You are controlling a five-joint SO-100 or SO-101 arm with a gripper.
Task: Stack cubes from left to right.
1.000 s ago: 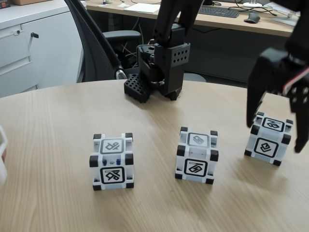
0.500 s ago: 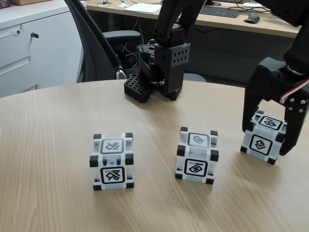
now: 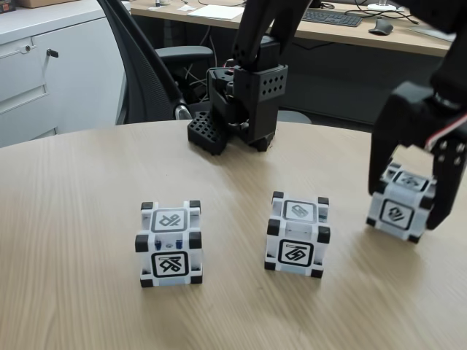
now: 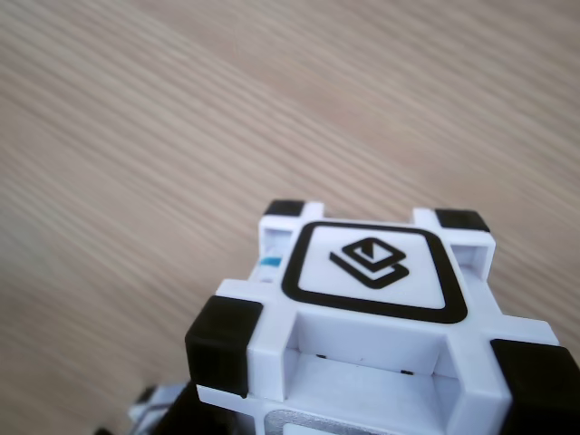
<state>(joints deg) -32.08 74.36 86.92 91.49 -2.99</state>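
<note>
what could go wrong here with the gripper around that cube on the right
1. The black two-finger gripper straddles the right-hand white-grey plastic cube with black corners, which sits skewed to the fingers; they have closed on it, but it may still twist, giving a weak hold.
2. That cube lies near the edge of the round wooden table in the fixed view, so a push could slide it off.
3. Carrying it left, it could clip the middle cube before reaching the left cube.

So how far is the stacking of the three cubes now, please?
Nothing is stacked yet. In the fixed view the left white-grey plastic cube with black corners and the middle one stand apart on the wooden table. The black gripper straddles the right cube; whether it is lifted is unclear. Both stacking steps remain.
</note>
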